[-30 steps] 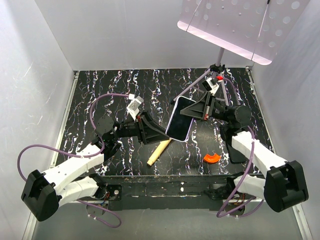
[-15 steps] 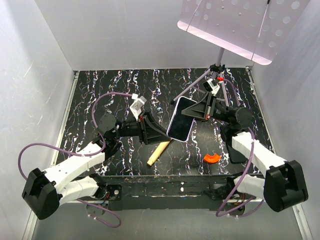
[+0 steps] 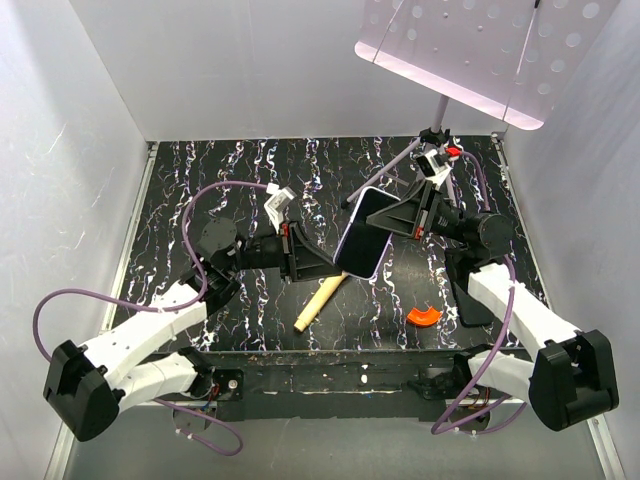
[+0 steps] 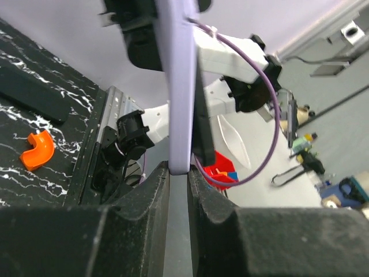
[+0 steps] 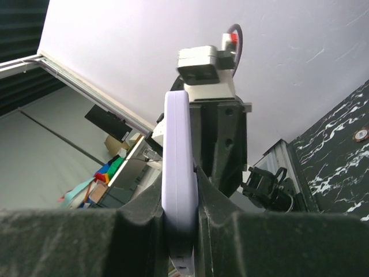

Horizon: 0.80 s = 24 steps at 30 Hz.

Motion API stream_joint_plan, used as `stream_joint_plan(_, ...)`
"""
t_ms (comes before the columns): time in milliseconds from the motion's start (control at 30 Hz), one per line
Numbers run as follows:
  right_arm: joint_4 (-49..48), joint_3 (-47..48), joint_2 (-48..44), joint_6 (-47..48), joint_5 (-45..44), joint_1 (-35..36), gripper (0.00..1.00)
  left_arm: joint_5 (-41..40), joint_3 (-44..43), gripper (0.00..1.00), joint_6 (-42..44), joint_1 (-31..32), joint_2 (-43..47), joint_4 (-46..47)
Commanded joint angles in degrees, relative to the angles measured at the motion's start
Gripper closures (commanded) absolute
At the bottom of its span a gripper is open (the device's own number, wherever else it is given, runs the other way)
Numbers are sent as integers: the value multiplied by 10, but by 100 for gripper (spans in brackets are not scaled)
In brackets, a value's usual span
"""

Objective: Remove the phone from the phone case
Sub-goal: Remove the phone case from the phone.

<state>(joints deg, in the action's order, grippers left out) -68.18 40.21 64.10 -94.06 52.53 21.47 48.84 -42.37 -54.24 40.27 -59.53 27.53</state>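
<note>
The phone (image 3: 364, 240), its glossy black screen up, sits in the lavender phone case (image 3: 358, 278) and is held tilted in the air above the table's middle. My right gripper (image 3: 392, 222) is shut on the case's right edge. In the right wrist view the case edge (image 5: 180, 173) is pinched between the fingers (image 5: 144, 213) of that gripper (image 5: 180, 193). My left gripper (image 3: 335, 262) meets the case's lower left edge. In the left wrist view the case's end (image 4: 179, 86) sits between the tips of the nearly closed left gripper (image 4: 179, 173).
An orange curved piece (image 3: 423, 316) and a wooden stick (image 3: 318, 302) lie on the marbled black table near the front. A dull black flat rectangle (image 3: 470, 305) lies partly under my right arm. A tripod (image 3: 440, 130) with a perforated panel stands at the back right. White walls enclose the table.
Both grippers and the cased phone have stayed in about the same place. The left gripper has turned slightly at the case's lower edge.
</note>
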Motion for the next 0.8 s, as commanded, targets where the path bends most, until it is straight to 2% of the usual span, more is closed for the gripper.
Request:
stream_joint_plan(0,-111,58,-35,-105,-4,31,99,-188,6,98,5,-38,-54,-139)
stream_joint_plan(133,-180,61,-13,-157,-25,32,99,-212,-9,100,-8,-40,-91,-181)
stream_joint_plan(267,-170,50,-1,-152,-49,32,99,-198,5,99,-38,-40,-107,-108)
stream_joint_plan(333,-150,44,-1,-119,-65,32,99,-184,11,97,-45,-38,-103,-65)
stream_joint_plan(467,-31,42,-11,-9,-89,43,99,-157,33,87,-104,-33,-103,35)
stream_joint_plan(600,-22,44,2,14,-114,54,99,-146,55,80,-188,-30,-113,117)
stream_joint_plan(767,-19,45,15,39,-140,84,99,-167,59,78,-210,-21,-114,113)
